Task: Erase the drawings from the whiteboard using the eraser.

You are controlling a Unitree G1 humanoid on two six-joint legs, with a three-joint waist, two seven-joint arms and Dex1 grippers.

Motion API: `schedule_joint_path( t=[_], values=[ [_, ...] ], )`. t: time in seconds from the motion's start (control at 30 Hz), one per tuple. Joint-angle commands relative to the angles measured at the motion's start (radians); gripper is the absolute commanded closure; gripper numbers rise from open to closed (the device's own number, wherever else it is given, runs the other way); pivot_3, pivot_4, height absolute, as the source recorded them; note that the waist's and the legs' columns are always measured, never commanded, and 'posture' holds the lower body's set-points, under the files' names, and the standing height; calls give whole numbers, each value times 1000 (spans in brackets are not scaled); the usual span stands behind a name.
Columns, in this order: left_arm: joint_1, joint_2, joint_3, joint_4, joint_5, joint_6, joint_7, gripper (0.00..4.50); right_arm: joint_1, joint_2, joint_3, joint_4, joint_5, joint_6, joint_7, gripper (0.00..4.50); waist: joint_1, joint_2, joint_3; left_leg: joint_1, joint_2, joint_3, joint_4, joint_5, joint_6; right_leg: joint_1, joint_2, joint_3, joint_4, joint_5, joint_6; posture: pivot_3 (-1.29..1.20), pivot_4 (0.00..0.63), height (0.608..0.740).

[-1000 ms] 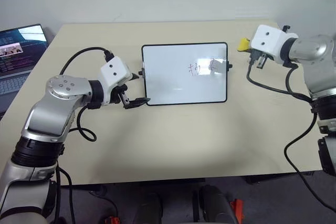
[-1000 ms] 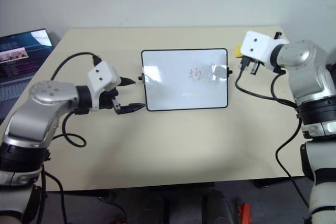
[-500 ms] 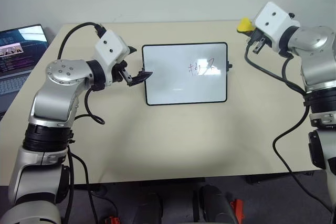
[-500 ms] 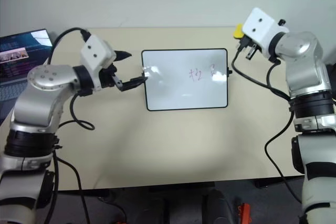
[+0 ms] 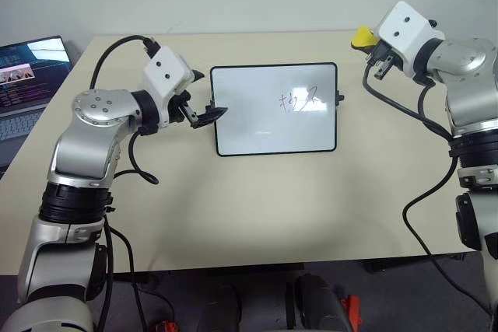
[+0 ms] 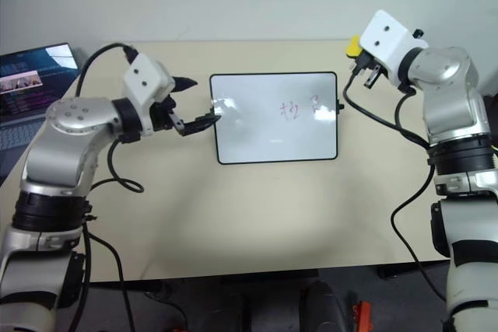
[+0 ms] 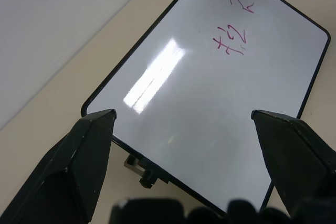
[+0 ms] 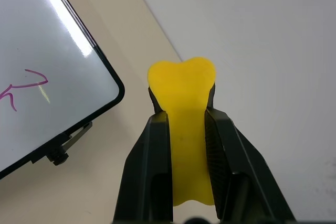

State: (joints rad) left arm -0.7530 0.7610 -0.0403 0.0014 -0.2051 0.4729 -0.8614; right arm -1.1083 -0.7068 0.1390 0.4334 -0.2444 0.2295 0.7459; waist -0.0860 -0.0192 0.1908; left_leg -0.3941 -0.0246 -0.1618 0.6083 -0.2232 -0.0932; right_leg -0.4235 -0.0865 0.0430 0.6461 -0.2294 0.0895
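Note:
The whiteboard (image 5: 257, 126) lies flat in the middle of the table, with the reddish-purple drawings (image 5: 297, 101) on its right half. My right gripper (image 5: 369, 40) hovers beyond the board's far right corner, shut on the yellow eraser (image 8: 181, 80), whose end sticks out past the fingertips. My left gripper (image 5: 208, 94) is open and raised at the board's left edge, one fingertip (image 5: 218, 111) over the frame. In the left wrist view the board (image 7: 210, 108) lies between and beyond both fingers, with the drawings (image 7: 233, 38) at its far end.
An open laptop (image 5: 27, 68) with a lit screen stands at the table's far left corner. A pale wall rises just behind the table's far edge. Black cables loop from both wrists over the beige table (image 5: 257, 200).
My left gripper has risen and moved from the board's near left corner up along its left edge. The right gripper has lifted and tipped a little with the eraser.

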Motion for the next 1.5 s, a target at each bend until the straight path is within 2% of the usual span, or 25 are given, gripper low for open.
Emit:
schedule_joint_path(
  t=[0.03, 0.27, 0.67, 1.1, 1.33, 1.5],
  values=[
    [-23, 4, 11, -30, 2, -6, -5, 0, -16, -13, -25, -43, 12, -1, -7, 3973, 0, 0, 0, 0, 0, 0, 0, 0, 0, 0, 0, 0, 0, 0, 0, 0, 150, 740],
    [-20, 3, 11, -36, 1, 1, -7, 0, -5, -1, -19, -60, 19, 6, 3, 3974, 0, 0, 0, 0, 0, 0, 0, 0, 0, 0, 0, 0, 0, 0, 0, 0, 150, 740],
    [-8, 8, 16, -51, -2, 15, -9, 0, 55, 37, 5, -193, 80, 0, 119, 3974, 0, 0, 0, 0, 0, 0, 1, 0, 0, 0, 0, 0, 1, 0, 0, 0, 150, 740],
    [-4, 11, 5, -52, 0, 23, -22, 0, 68, 40, 6, -219, 84, 19, 118, 3975, 0, 0, 0, 0, 0, 0, 2, 0, 0, 0, 0, 0, 1, 0, 0, 0, 150, 740],
    [85, 26, -44, -54, 35, 30, -48, 0, 104, 249, 70, -340, 76, 125, 15, 3975, -14, 1, 0, 2, 1, 0, 1, 0, 0, 1, 1, 1, 4, 0, 0, 0, 150, 740],
    [99, 7, -54, -40, 38, 26, -40, 0, 78, 366, 137, -224, 5, 126, -100, 3975, -6, 0, -1, 2, 0, -1, 3, 0, 0, 1, 1, 1, 4, 1, 0, 0, 150, 740]
  ],
)
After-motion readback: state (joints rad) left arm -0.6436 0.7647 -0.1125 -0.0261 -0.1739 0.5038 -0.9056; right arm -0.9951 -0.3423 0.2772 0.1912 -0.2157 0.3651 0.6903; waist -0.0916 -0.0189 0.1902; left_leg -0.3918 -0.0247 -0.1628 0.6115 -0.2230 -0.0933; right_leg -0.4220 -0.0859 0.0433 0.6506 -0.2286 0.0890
